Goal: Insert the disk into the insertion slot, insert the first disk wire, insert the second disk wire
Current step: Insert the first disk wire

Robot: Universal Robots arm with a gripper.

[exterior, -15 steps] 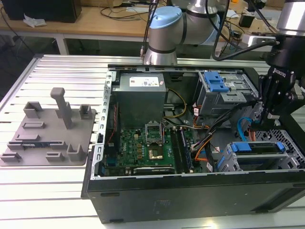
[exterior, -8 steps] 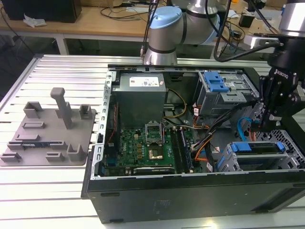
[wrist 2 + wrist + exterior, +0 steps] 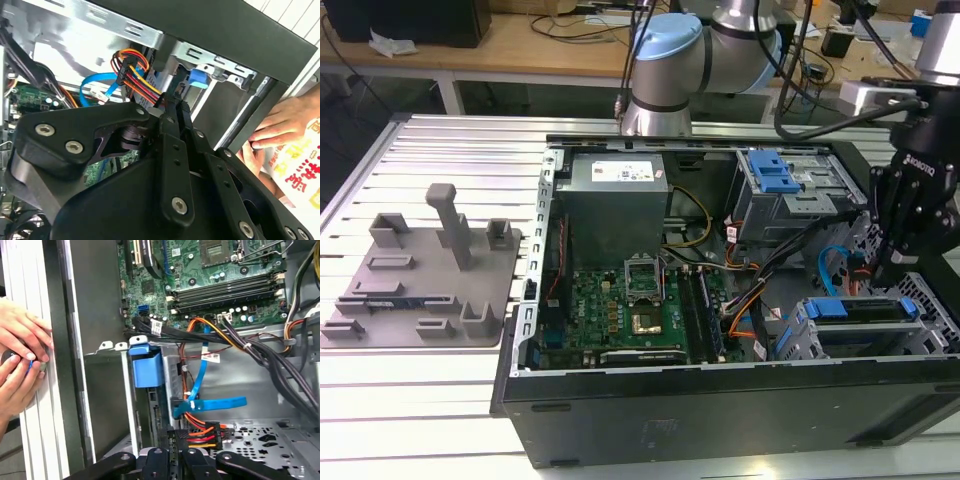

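Observation:
The disk (image 3: 860, 338) lies in its blue caddy (image 3: 850, 308) inside the insertion slot (image 3: 798, 338), the low grey cage at the case's front corner on the exterior view's right. My black gripper (image 3: 892, 272) hangs just above the cage's far end. In both wrist views the gripper (image 3: 176, 436) (image 3: 176, 106) has its fingers together on the black plug of a disk wire (image 3: 202, 434) with red, orange and yellow strands (image 3: 137, 75). A flat blue disk wire (image 3: 212, 402) (image 3: 97, 86) runs beside it; I cannot tell where its end sits. The caddy's blue tab (image 3: 146, 367) (image 3: 198, 79) sits close by.
A person's hands (image 3: 22, 360) (image 3: 282, 122) are over the slatted table outside the case, near the cage. The motherboard (image 3: 630, 305), grey power supply (image 3: 615, 190) and a taller bay with a blue latch (image 3: 775, 180) crowd the case. A grey fixture plate (image 3: 420, 275) lies outside it.

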